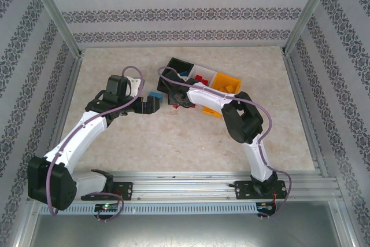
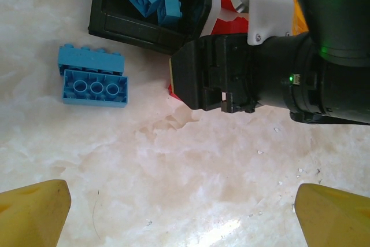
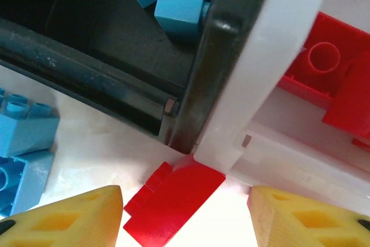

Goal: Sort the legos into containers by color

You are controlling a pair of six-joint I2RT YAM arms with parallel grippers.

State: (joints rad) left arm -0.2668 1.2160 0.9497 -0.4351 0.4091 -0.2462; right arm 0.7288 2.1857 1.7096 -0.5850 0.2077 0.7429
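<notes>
Lying flat on bench (image 3: 87,154), red lego (image 3: 170,203) tucked against corner where black bin (image 3: 115,93) meets white bin (image 3: 272,44). Risk: closing grip may pinch brick's edge only, or catch bin wall and shove bins, since brick sits tight to it. Right fingers (image 3: 63,218) straddle brick, partly spread, not clamped. Left fingers (image 2: 32,209) fully spread, empty, above bench near two blue legos (image 2: 92,76).

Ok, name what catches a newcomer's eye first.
A black bin, a white bin and an orange bin line up at the table's far middle. The right arm's open yellow fingers flank a red brick on the table where black and white bins meet. Two blue bricks lie beside the black bin.
</notes>
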